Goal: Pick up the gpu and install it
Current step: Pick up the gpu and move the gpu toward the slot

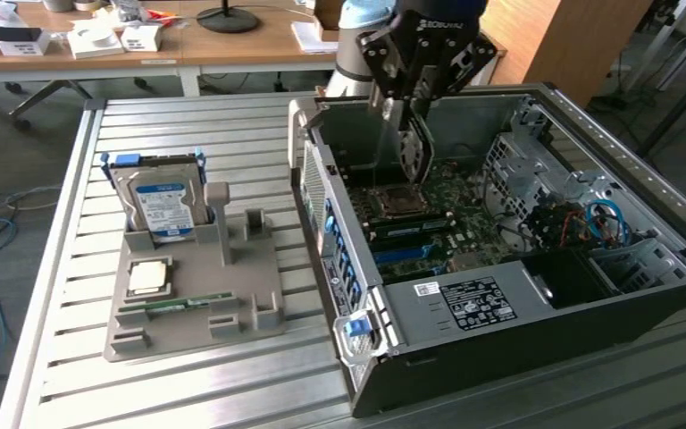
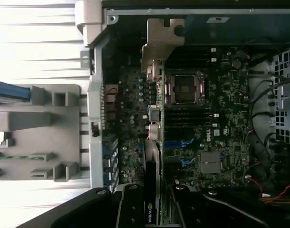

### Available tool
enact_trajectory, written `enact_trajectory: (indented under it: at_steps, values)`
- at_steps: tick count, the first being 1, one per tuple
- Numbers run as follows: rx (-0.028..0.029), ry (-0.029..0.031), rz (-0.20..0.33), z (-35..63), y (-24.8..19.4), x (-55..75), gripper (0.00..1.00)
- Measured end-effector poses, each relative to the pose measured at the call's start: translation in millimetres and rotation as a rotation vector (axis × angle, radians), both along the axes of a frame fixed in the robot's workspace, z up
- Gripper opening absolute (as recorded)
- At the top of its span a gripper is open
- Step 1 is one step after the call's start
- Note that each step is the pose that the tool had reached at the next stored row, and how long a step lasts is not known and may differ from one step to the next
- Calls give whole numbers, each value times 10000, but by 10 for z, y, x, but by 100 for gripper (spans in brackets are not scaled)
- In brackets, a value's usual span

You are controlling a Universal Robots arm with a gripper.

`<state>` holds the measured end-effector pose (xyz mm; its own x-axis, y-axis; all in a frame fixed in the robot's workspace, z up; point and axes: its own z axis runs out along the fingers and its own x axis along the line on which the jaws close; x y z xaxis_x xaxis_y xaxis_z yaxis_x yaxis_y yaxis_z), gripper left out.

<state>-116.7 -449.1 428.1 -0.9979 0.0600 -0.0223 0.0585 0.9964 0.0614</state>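
**Q:** Pincer state?

**A:** My pincer [image 1: 411,114] is closed narrow on the gpu [image 1: 413,154], one finger against each flat face at the card's upper end. The card hangs edge-on and upright inside the open computer case [image 1: 486,299]. It is over the motherboard [image 1: 468,210] and just beside the CPU socket [image 1: 393,198]. I cannot tell whether its lower edge touches anything.

**Q:** How will it handle?

**A:** My judgement only: it is light, thin and stiff, with no sag visible in the hang. It is also fragile, with bare components on the faces and a contact edge that should not be knocked. The smooth faces may slip, so a firm squeeze across them, well away from the contacts, looks like the right hold. With the grip at one end, the free end could swing against the board.

**Q:** Surroundings?

**A:** Outside the case, toward the exterior view's left, a grey fixture [image 1: 188,317] sits on the slatted counter [image 1: 200,116]. It carries a hard drive [image 1: 162,204] standing upright, a processor chip [image 1: 150,277] lying flat, and a green memory stick [image 1: 176,305] in its groove. All of these are well apart from my pincer.
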Motion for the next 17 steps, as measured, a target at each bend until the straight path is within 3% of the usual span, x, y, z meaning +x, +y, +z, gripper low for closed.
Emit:
enact_trajectory:
  at_steps: [17]
  values:
    - [6,0,-1,-4,0,739,26]
